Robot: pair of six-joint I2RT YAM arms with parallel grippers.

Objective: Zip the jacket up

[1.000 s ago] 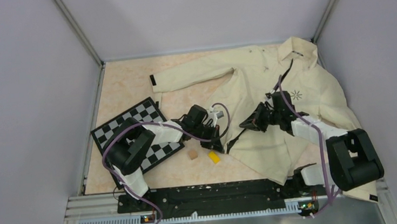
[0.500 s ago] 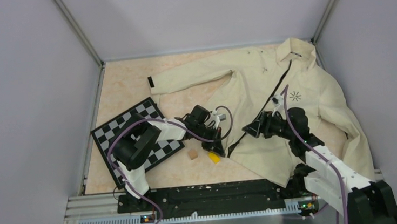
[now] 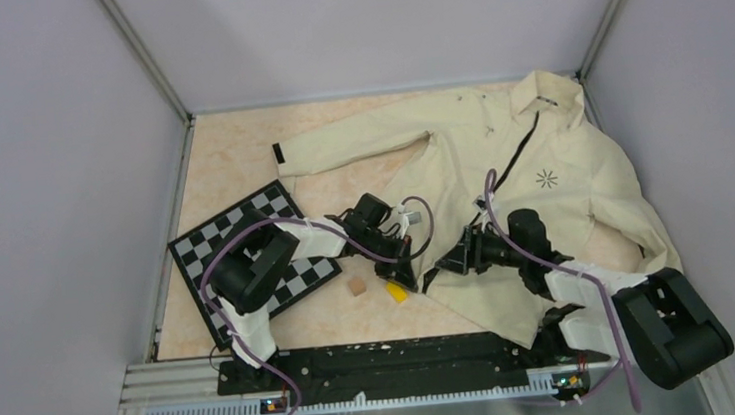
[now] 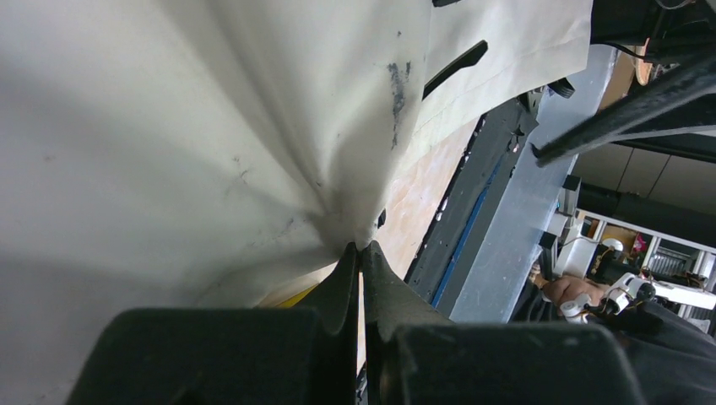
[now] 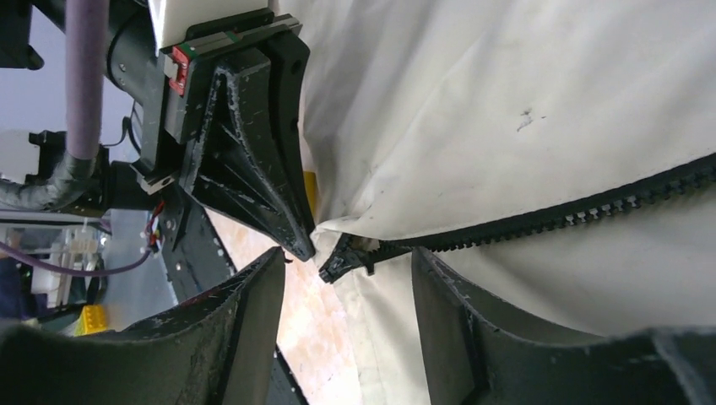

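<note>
Top view: shows a large cream long-sleeved fabric jacket (image 3: 581, 164) spread on the pale marbled surface (image 3: 239, 158), right of a black-and-white checkerboard (image 3: 208, 243) and reaching farther back than it. Places the collar at the corner farthest from the checkerboard, with one sleeve stretched back leftward beyond the board's far edge. Shows a dark front zipper (image 3: 519, 152) running down from the collar, and a small black starburst logo (image 3: 546, 179) on the side of it away from the checkerboard. Finds the left gripper (image 3: 407, 267) just right of the checkerboard, at the garment's lower front edge. Finds the right gripper (image 3: 456, 260) a little farther right, over the cloth and pointing back toward the board. Shows a small tan wooden block (image 3: 356, 286) and a small yellow piece (image 3: 396, 292) just off the checkerboard's right side, short of the hem.

Left wrist view: shows the left jaws pressed together on a pinch of cream cloth, with creases fanning out from the tips. Catches a dark smudge (image 4: 395, 80) on the fabric.

Right wrist view: shows the right jaws standing wide apart and gripping nothing, one on each side of the zipper's bottom end. Follows the dark teeth off to the right edge. Shows the left jaws closed on the fabric edge just beside that zipper end.
</note>
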